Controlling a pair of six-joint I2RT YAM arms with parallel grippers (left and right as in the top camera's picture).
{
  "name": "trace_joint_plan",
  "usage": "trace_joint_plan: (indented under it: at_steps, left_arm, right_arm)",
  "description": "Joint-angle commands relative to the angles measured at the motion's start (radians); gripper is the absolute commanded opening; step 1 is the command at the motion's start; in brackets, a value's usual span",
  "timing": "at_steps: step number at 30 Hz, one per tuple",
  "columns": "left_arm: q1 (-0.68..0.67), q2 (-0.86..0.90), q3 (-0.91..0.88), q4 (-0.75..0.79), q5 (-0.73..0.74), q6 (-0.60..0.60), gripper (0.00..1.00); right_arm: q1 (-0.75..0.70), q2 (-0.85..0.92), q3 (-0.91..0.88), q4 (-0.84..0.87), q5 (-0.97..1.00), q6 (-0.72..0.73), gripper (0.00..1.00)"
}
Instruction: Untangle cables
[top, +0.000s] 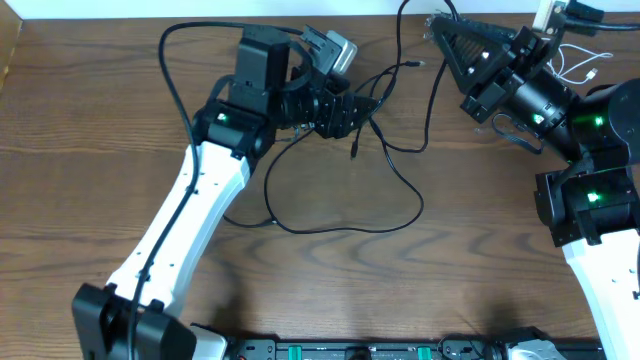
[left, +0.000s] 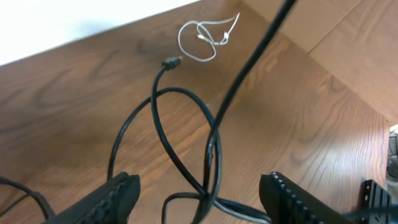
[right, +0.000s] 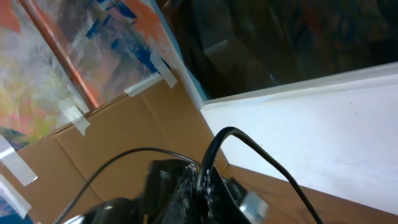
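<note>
The wooden table (top: 90, 140) fills the overhead view. The left arm comes up from the bottom left corner to just left of the middle. The left gripper (top: 355, 113) sits well above the tabletop. Its wrist view shows the two fingers spread wide apart and gripping nothing.

The black cable (left: 154, 93) runs through the gap between those fingers, where several strands cross over each other. From that crossing it spreads toward the near edge in one big slack loop that lies flat on the wood. One plug (left: 172, 61) lies on the table beyond the fingers, pointing to the right. Another plug end (top: 355, 152) lies just below the left gripper in the overhead view. A further strand rises off the table and slants up to the right.

That strand leads to the right gripper (top: 437, 27), near the far edge and right of the middle. In its wrist view the fingers look pressed together, with the black cable coming out from between them. That camera points up and away from the table at taped cardboard (right: 112, 137).

The white cable (left: 202, 37) lies furthest right, bunched in a small loose coil near the far edge. It is well apart from the black loops, and neither gripper touches it.
</note>
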Motion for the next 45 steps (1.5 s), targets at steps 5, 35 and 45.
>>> trace_joint_plan:
  at_steps: [5, 35, 45]
  left_arm:
    - [-0.004, 0.02, 0.033, 0.007, -0.01, 0.01, 0.61]
    - [-0.081, 0.023, 0.033, -0.017, 0.025, 0.047, 0.5]
    - [-0.083, 0.024, 0.033, -0.017, 0.017, 0.047, 0.48]
  right_arm:
    - [-0.001, -0.052, 0.029, 0.012, -0.003, 0.017, 0.01]
    - [-0.042, -0.063, 0.029, -0.018, 0.013, -0.002, 0.01]
    - [-0.042, -0.063, 0.029, -0.009, 0.013, 0.003, 0.01]
